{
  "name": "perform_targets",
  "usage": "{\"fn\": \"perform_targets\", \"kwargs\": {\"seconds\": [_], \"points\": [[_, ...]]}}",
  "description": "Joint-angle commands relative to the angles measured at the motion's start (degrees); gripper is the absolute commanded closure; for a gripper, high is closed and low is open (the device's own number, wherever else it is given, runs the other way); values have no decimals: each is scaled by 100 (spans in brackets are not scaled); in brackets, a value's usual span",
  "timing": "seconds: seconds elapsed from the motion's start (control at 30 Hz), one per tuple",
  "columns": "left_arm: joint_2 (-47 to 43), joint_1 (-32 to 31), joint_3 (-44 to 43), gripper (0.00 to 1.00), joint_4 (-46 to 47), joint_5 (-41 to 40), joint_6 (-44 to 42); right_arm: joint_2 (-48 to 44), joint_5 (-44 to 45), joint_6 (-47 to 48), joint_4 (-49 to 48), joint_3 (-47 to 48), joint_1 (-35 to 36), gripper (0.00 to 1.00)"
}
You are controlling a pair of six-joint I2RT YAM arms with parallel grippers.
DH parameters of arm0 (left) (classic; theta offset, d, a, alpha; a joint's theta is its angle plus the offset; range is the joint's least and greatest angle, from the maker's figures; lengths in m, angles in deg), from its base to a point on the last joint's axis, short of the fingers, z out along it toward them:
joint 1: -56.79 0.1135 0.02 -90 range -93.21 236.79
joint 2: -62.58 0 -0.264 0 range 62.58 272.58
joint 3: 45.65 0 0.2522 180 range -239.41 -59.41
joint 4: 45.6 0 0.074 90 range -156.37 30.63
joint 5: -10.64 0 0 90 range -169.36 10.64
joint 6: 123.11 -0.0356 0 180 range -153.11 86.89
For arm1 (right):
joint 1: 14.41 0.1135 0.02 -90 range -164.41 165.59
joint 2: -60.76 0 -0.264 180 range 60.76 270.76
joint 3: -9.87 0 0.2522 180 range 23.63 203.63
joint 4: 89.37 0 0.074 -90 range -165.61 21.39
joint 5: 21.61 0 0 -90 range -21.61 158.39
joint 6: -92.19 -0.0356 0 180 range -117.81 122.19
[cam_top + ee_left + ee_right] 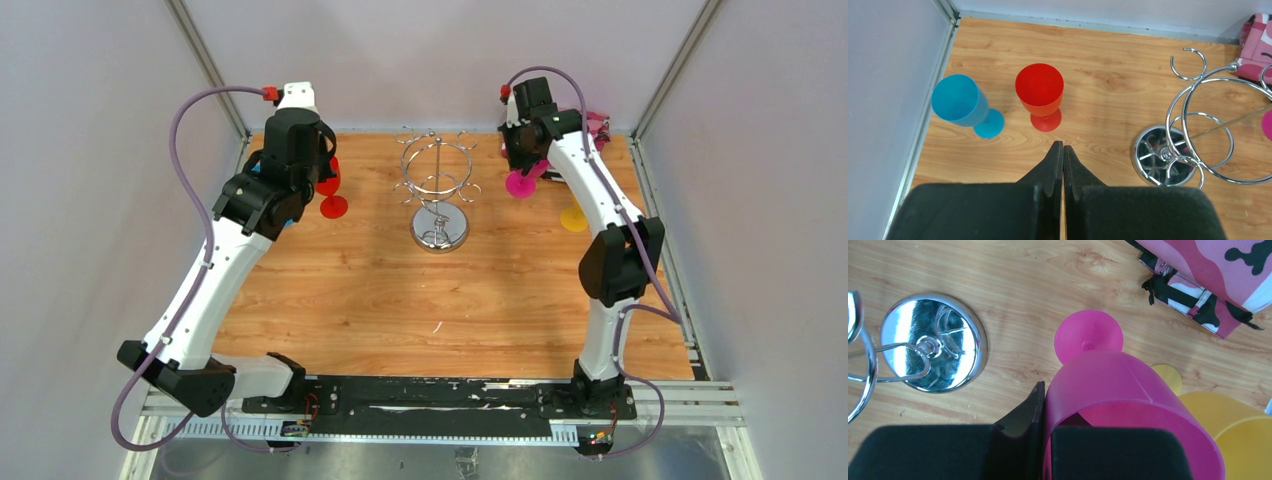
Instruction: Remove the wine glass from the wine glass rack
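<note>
Right of the wine glass rack (437, 185), right gripper (1045, 399) pinches pink wine glass (1108, 385), inner jaw obscured; left gripper (1063, 146) pressed together.

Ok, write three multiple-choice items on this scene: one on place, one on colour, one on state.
1. The blue glass stands: A) left of the red glass B) right of it C) on top of it
2. The glass in the right gripper is: A) yellow B) red C) pink
3. The left gripper is: A) open B) shut, empty C) shut on the red glass

1 A, seen so in the left wrist view; 2 C, the pink glass is pinched at its bowl; 3 B, its jaws meet on nothing.
</note>
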Motion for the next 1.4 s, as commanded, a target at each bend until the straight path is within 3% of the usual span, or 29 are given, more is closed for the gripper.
{"fn": "perform_targets", "kwargs": {"seconds": [0.0,0.6,1.37], "points": [[-50,-30,55,100,7,-1,-36,386,91,218,297,440,36,100],[-151,-30,252,100,367,146,-233,694,-386,221,103,-155,15,100],[-61,-30,367,100,488,60,-279,979,-408,174,-39,-209,-34,100]]}}
